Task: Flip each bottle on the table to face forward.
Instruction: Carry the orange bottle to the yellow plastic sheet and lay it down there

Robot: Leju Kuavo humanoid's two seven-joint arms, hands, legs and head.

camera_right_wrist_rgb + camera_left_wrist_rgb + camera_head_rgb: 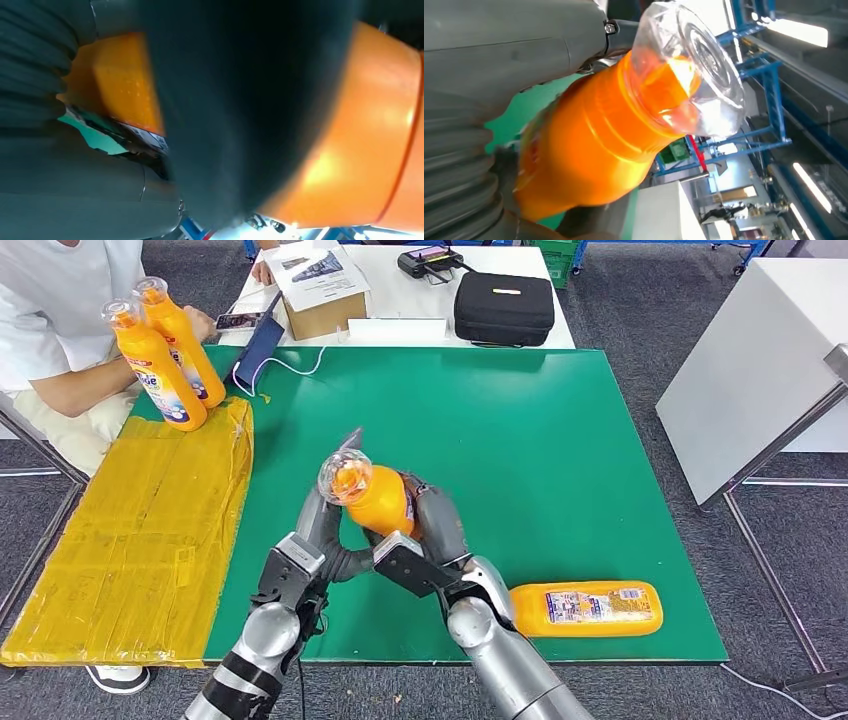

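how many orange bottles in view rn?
4. One bottle held above the green mat between the left hand and right hand. One lying bottle at the mat's near right edge. Two standing bottles at the far left, by a person.

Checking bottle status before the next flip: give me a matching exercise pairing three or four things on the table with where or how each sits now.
Things:
1. held bottle
2. lying bottle
3. two standing bottles
4. black case

States:
A. on the white table beyond the green mat
B. gripped between the left hand and right hand
C. on its side near the mat's front right edge
D. upright at the far left corner by a person

Pairs: 1-B, 2-C, 3-D, 4-A
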